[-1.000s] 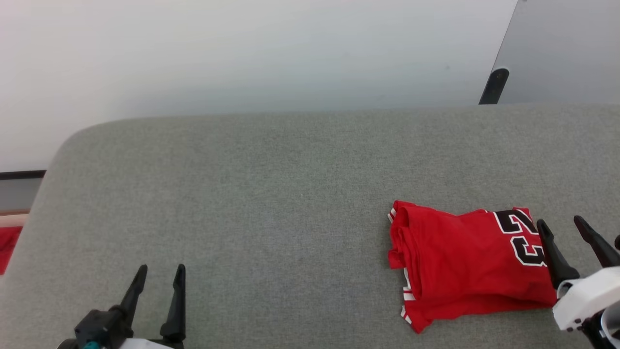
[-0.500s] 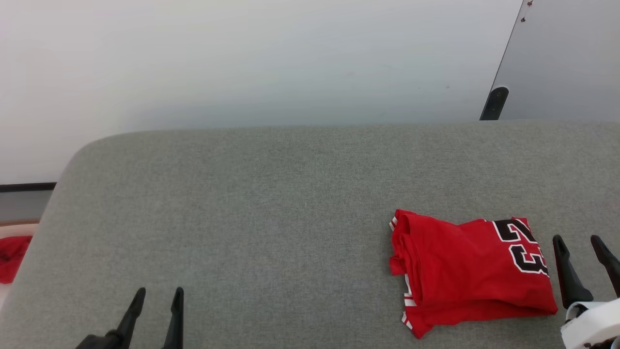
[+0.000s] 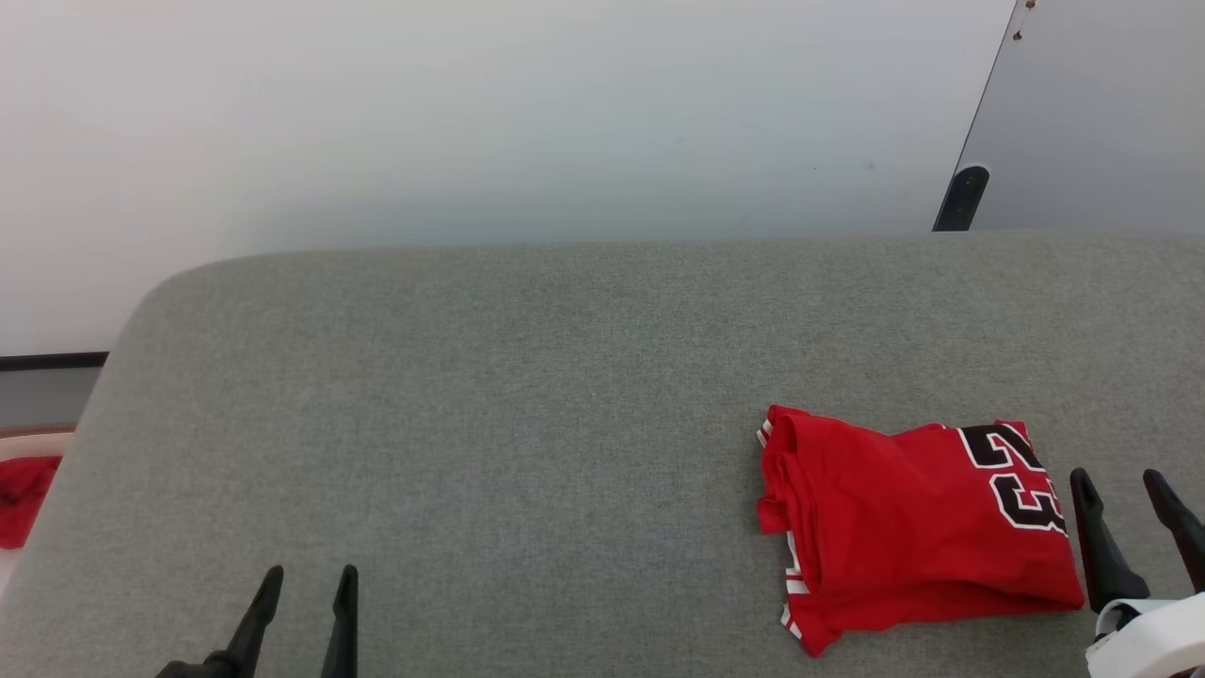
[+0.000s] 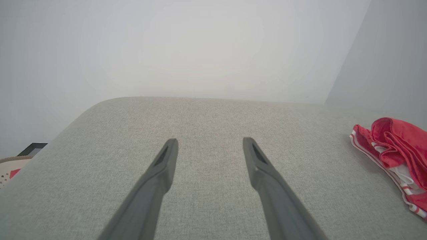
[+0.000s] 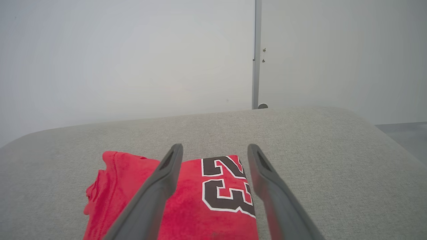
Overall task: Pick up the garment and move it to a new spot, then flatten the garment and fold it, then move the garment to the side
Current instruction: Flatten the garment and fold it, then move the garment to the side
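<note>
Folded red garment (image 3: 904,527) lay toward four o'clock on the grey bench (image 3: 527,377).
Its black "23" faced up at the three o'clock end, with striped trim at seven. The right pincer (image 3: 1116,476) stood released just beside it at three o'clock, grasping nothing. The left pincer (image 3: 313,571), likewise spread and empty, sat well apart at the bench's seven o'clock.

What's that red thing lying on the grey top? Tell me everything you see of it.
It is a soft red shirt, folded into a thick, roughly rectangular bundle. A black 23 outlined in white shows at its right end; red-and-white striped trim peeks from the layered left edge. It lies flat on the right part of the grey fabric surface. The open right hand is just beside the numbered end, not gripping it.
</note>
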